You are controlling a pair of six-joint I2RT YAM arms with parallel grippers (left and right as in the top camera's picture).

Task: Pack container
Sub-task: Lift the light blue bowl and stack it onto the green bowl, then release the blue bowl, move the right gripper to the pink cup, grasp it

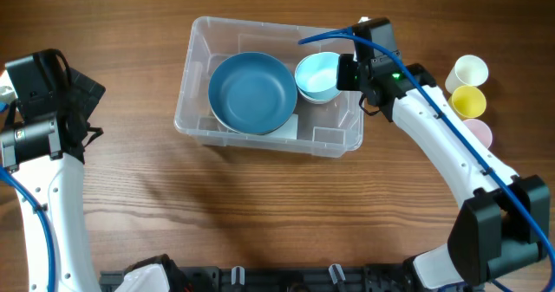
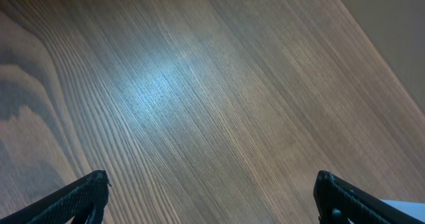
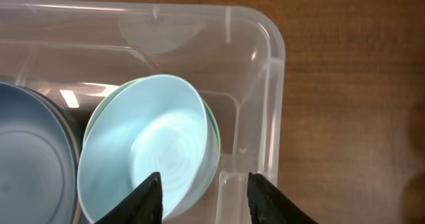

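Note:
The container [image 1: 186,101], a large clear plastic bin, lies in the upper middle of the table. Inside it rest a big dark blue bowl [image 1: 251,93] and, at its right end, a small light blue bowl [image 1: 316,75] tilted against the big one. My right gripper [image 1: 345,73] hangs over the bin's right end. In the right wrist view the right gripper [image 3: 204,179] is open, its fingers astride the small bowl's [image 3: 146,144] right rim without pinching it, beside the container wall [image 3: 275,84]. My left gripper [image 1: 87,110] is far left, and in the left wrist view it [image 2: 211,191] stands wide open over bare wood.
Three cups stand at the right edge of the table: a cream cup [image 1: 471,69], a yellow cup [image 1: 469,101] and a pink cup [image 1: 479,134]. The right arm stretches from the bottom right corner up to the bin.

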